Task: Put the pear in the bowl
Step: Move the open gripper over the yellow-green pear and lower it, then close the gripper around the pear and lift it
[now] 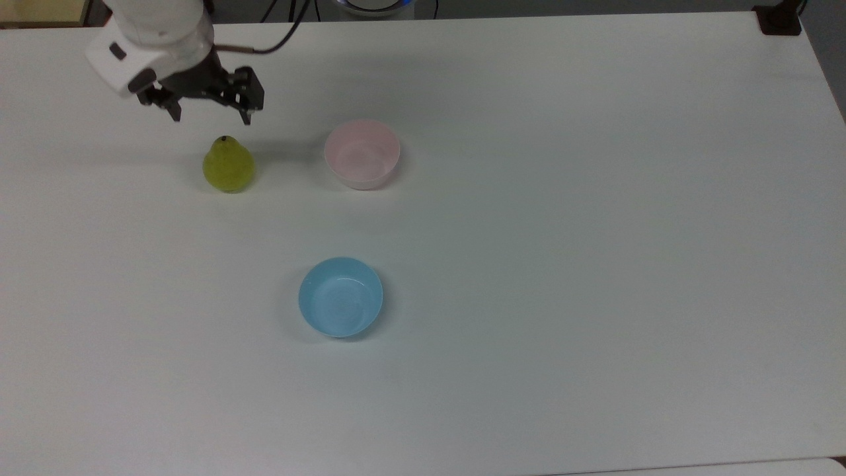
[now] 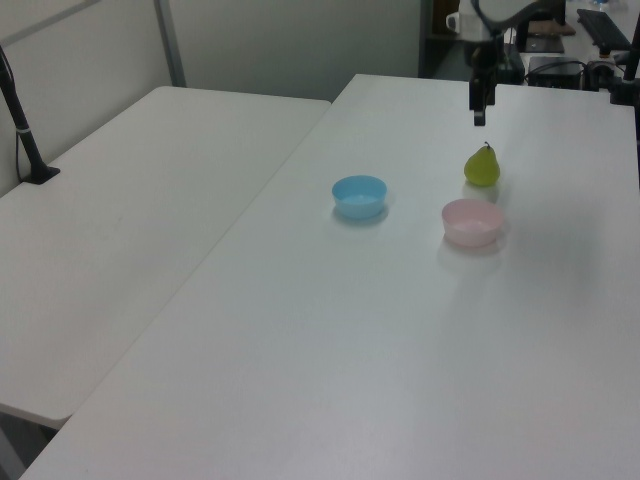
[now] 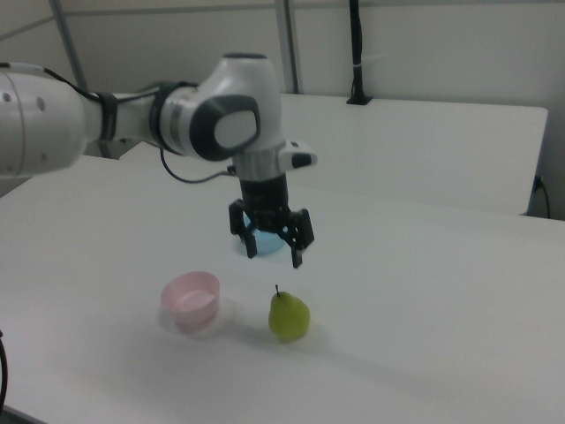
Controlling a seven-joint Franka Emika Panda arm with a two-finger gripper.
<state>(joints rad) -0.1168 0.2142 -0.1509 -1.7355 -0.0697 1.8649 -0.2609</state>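
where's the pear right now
The pear stands upright on the white table, to the top view's left of the pink bowl and apart from it, with the open hand hovering just above it.

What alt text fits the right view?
A white robot arm holds its open gripper above a yellow-green pear standing upright on a white table. An empty pink bowl sits apart at the right view's left of the pear.
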